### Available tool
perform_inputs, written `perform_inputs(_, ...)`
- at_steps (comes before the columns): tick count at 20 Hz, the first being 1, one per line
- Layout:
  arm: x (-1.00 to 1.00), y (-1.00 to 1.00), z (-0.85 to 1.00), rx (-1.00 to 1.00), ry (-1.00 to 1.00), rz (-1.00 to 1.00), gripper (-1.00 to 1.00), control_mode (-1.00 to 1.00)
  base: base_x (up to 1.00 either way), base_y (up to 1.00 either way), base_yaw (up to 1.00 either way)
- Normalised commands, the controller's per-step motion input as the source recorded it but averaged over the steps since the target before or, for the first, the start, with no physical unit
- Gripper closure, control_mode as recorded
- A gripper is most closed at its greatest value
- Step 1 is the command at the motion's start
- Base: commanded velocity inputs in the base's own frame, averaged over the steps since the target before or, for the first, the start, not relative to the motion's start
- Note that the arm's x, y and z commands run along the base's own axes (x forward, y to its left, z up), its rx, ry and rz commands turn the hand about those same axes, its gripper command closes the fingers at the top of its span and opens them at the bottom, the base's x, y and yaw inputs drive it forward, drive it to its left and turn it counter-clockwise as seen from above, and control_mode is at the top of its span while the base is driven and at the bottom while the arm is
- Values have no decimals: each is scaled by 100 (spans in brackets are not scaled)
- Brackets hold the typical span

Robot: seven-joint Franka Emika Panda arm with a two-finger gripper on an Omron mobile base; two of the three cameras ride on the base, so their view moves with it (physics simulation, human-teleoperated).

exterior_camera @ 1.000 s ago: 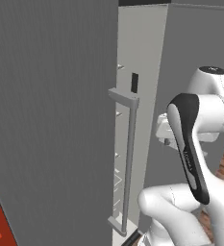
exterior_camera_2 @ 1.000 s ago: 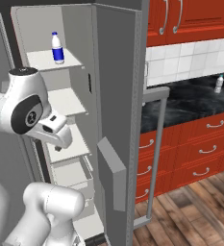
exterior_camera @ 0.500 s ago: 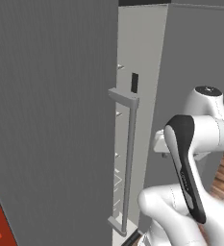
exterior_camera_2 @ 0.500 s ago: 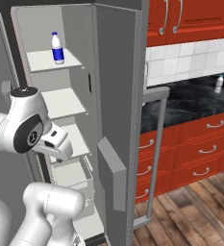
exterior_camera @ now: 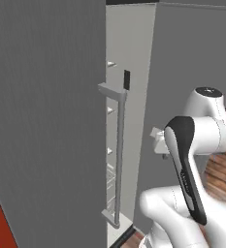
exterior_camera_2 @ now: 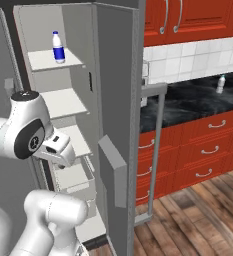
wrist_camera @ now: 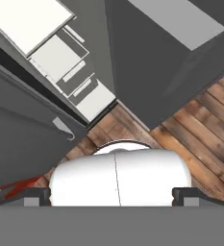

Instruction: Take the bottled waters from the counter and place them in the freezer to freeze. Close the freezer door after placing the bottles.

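Bottle one, the white plastic bottle with blue label and cap (exterior_camera_2: 58, 47), stands on the top white shelf of the tall grey freezer (exterior_camera_2: 50, 61); the clear bottle (exterior_camera_2: 221, 83) waits on the black marble counter (exterior_camera_2: 198, 100). Over the last second the arm has lowered and drawn back, its gripper (wrist_camera: 114, 192) spread wide and empty, so the second fetch looks next.

Evenly and softly lit throughout, with no strong glare or hard-edged shadows. Brightest on the white freezer (exterior_camera_2: 63, 102) shelves, dimmer on the grey door faces. Slightly soft and low in detail, without visible warping at the edges.
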Motion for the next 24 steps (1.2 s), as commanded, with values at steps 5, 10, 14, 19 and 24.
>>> perform_inputs(5, 0, 0, 0, 0, 0, 0, -100, 100, -89, -45, -20)
perform_inputs(10, 0, 0, 0, 0, 0, 0, -100, 100, -41, -97, -21)
perform_inputs(14, 0, 0, 0, 0, 0, 0, -100, 100, 18, -100, -9)
perform_inputs(19, 0, 0, 0, 0, 0, 0, -100, 100, 55, -100, 6)
perform_inputs(24, 0, 0, 0, 0, 0, 0, -100, 100, 50, -100, 37)
